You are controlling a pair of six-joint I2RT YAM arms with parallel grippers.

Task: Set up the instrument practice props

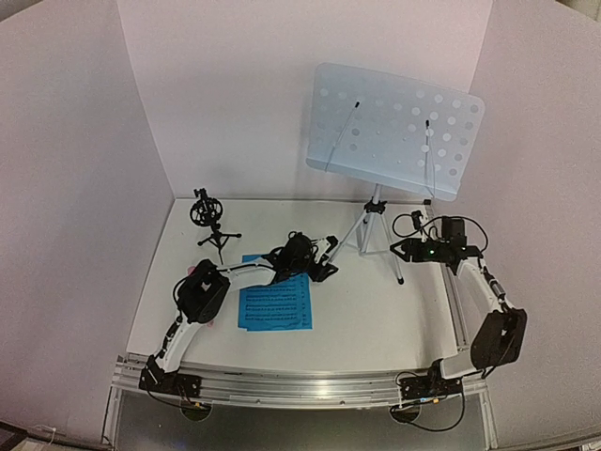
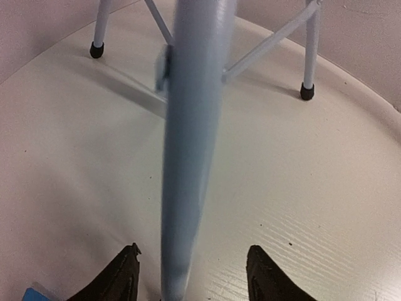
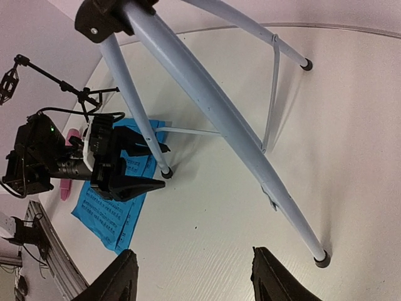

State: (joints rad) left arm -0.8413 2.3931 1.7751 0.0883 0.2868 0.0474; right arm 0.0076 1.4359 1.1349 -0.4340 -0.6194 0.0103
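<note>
The pale blue perforated music stand [image 1: 394,132] stands upright on its silver tripod [image 1: 374,225] at the back right. My left gripper [image 2: 194,251] is open around the tripod's near-left leg [image 2: 188,157], and neither finger touches the leg. In the right wrist view that leg's foot [image 3: 166,172] sits between the left gripper's [image 3: 156,166] fingers. The blue sheet-music pages [image 1: 274,303] lie flat under the left arm. The black mic holder [image 1: 208,218] stands at the back left. A bit of the pink microphone [image 3: 66,188] shows behind the left wrist. My right gripper [image 3: 194,252] is open with nothing in it, right of the tripod.
White walls close in the table at the back and both sides. The tripod's other feet [image 3: 321,258] rest on the table in front of the right gripper. Cables hang off the right wrist [image 1: 441,235]. A metal rail [image 1: 300,385] runs along the near edge.
</note>
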